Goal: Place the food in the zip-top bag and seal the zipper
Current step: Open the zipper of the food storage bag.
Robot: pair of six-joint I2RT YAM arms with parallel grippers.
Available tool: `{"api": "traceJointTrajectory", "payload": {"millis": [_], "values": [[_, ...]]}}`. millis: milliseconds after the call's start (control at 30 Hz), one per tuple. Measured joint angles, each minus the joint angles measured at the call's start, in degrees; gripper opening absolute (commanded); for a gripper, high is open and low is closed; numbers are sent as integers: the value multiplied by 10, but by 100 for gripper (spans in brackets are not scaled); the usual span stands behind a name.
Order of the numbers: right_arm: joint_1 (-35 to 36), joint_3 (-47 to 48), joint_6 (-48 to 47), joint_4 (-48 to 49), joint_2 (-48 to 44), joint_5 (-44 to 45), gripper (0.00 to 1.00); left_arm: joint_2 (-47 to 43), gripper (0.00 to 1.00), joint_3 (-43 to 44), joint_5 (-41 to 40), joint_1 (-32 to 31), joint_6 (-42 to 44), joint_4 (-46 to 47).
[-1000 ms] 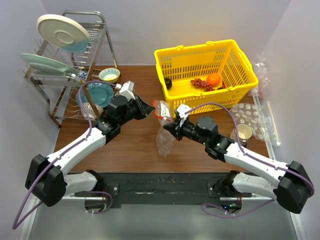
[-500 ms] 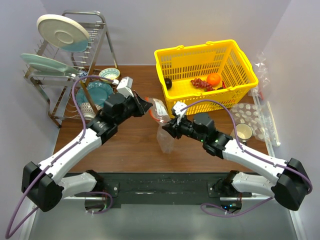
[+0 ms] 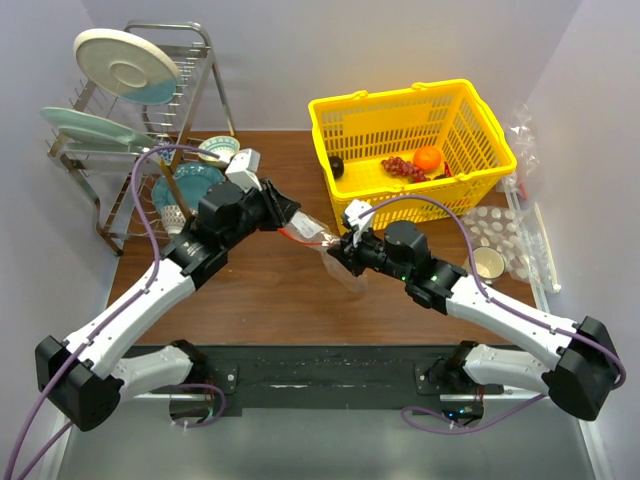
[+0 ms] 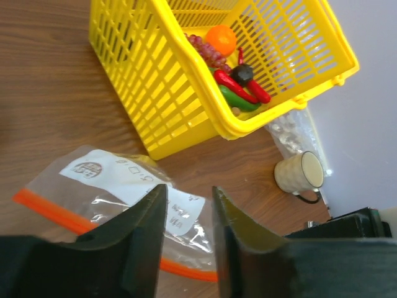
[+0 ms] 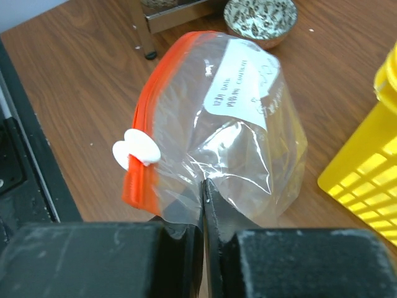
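Note:
The clear zip-top bag [image 3: 335, 252] with a white label is held between my two grippers in front of the yellow basket [image 3: 392, 103]. My right gripper [image 5: 203, 181] is shut on the bag's plastic [image 5: 239, 139], next to the red-orange zipper [image 5: 140, 133] and its white slider [image 5: 136, 149]. My left gripper [image 4: 188, 189] is open just above the bag [image 4: 118, 180], the zipper [image 4: 49, 208] below its fingers. In the basket lie the orange [image 4: 221, 39], grapes [image 4: 208, 53], dark round fruit [image 4: 242, 73] and green vegetable [image 4: 234, 100].
Red chilli peppers [image 4: 234, 85] also lie in the basket. A dish rack [image 3: 140, 130] with plates and a bowl [image 3: 218, 150] stands at the back left. A mug [image 3: 487, 265] and dimpled clear packaging [image 3: 497, 232] are on the right.
My left gripper has moved up at the bag's mouth. My right gripper has stayed almost still with the bag, which now hangs less and lies flatter.

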Motion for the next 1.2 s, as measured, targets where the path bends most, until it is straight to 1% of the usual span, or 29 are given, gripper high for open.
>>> {"api": "traceJointTrajectory", "payload": {"millis": [33, 67, 133, 200, 267, 367, 400, 500, 633, 767, 867, 967, 1200], "values": [[0, 0, 1, -3, 0, 7, 2, -4, 60, 1, -7, 0, 6, -9], [0, 0, 3, -6, 0, 9, 1, -13, 64, 2, -18, 2, 9, -19], [0, 0, 5, -12, 0, 23, 1, -34, 68, 2, -31, 5, 17, -38], [0, 0, 9, -12, -1, 35, 1, -61, 68, 2, -40, 12, 15, -54], [0, -3, 14, -9, -7, 43, 0, -91, 68, 2, -44, 16, 13, -69], [0, -13, 19, 0, -17, 55, 0, -133, 62, -9, -43, 17, -14, -70], [0, -15, 21, 2, -19, 57, 0, -148, 58, -23, -43, 17, -28, -67], [0, -16, 25, 6, -19, 67, 0, -189, 54, -78, -43, 17, -75, -57], [0, -16, 34, 11, -19, 72, 0, -216, 54, -156, -46, 18, -148, -48], [0, -21, 40, 25, -19, 72, 0, -211, 54, -214, -46, 20, -214, -20], [0, -22, 40, 28, -19, 72, 0, -201, 54, -232, -45, 21, -261, 6], [0, -22, 40, 29, -19, 72, 0, -179, 54, -230, -49, 23, -314, 33], [0, -22, 40, 29, -19, 72, 0, -119, 52, -211, -61, 24, -449, 8]]}}
